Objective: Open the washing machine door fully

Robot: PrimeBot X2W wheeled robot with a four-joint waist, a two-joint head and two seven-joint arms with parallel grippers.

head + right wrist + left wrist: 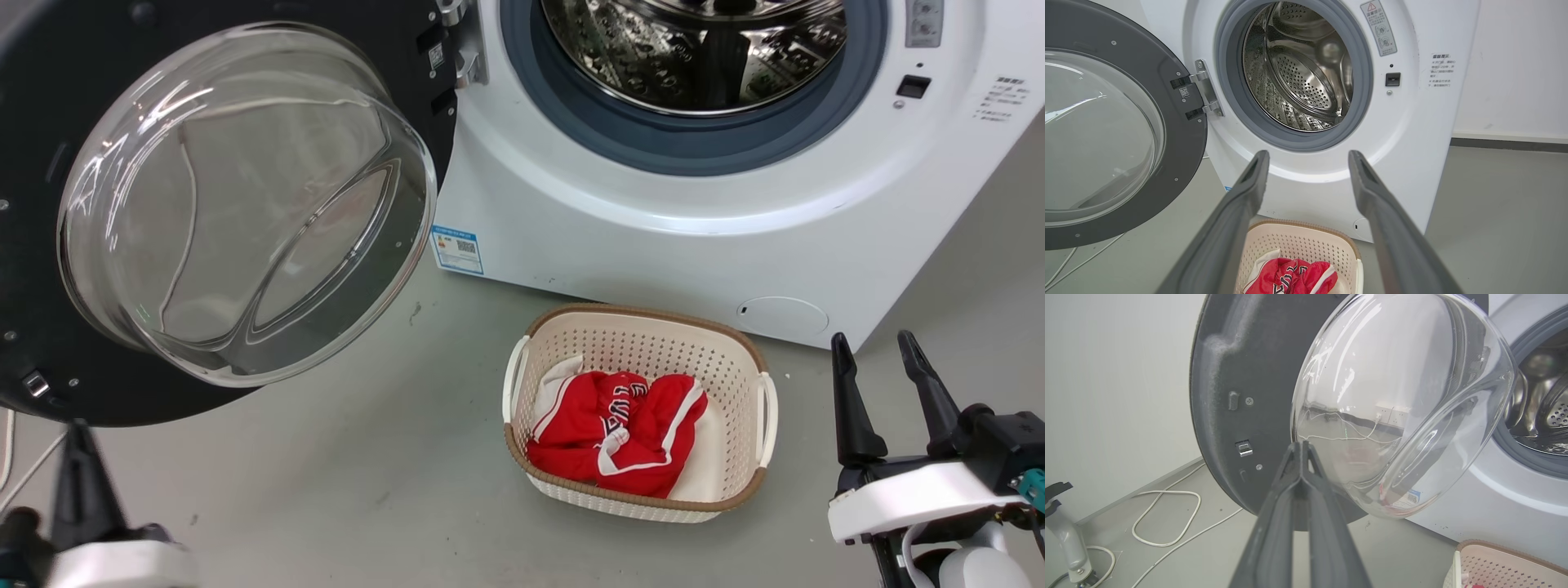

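Door (245, 204) is wide open: one black disc swung out to the left of the washer (653, 237), hanging off its one metal hinge (461, 49) and showing its inner face, the clear glass bowl bulging towards the head camera. Beside it the mouth is uncovered, with one grey ring (678, 139) around one steel drum (694, 49). Low on the front panel there's one blue sticker (457, 249) and one small round flap (782, 317).

On the floor just in front of the washer sits one basket (763, 408) with two white handles. One red-and-white garment (612, 433) is bunched up inside it.

Left gripper (1300, 447) is low at the door's bottom edge, its two fingers pressed together, nothing between them. Whether the tips touch the door, can't tell. Right gripper (872, 339) is off to the right of the basket, well apart from the door, its two fingers spread and empty.

White cable (1167, 514) loops on the floor behind the door.
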